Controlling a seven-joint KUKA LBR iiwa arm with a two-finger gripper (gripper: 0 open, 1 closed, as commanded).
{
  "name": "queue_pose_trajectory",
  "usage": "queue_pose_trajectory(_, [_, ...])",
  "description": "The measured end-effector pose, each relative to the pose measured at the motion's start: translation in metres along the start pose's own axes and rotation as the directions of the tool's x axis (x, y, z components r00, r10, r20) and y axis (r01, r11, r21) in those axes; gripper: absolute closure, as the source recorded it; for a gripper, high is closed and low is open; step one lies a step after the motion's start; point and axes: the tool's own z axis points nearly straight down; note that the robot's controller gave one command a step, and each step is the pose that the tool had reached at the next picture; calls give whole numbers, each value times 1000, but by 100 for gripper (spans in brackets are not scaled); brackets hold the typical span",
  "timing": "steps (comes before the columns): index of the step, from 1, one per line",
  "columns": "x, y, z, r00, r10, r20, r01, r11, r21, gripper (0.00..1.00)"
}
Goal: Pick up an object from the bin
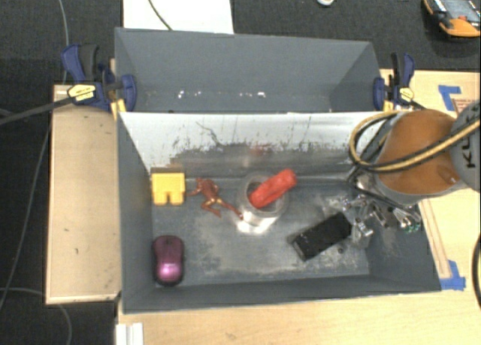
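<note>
— Black flat slab (322, 237), where does it lie?

— On the bin's (248, 279) floor, right of the middle and toward the near wall, lying askew with its right end higher in the view.

— And the gripper (358, 225)?

— Right at that right end. Its metal parts overlap the slab's corner, so that corner is hidden. I can't tell whether it touches the slab or hangs over it.

— Spread or closed?

— I can't tell; the tip is a tangle of bright metal under the arm's orange cover (417, 152) and looped cables.

— What else is close by?

— A red stubby thing (272, 188) sits left of the slab on something pale and shiny (254, 219) whose shape is hard to make out. Farther left lie a small orange-brown figure (210, 197) and a yellow block (167, 188), and a purple rounded thing (168, 258) is in the near left corner.
</note>
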Motion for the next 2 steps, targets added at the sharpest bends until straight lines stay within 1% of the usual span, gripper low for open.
queue_pose_trajectory(2, [0, 0, 0, 1000, 1, 0, -1, 1000, 0, 100])
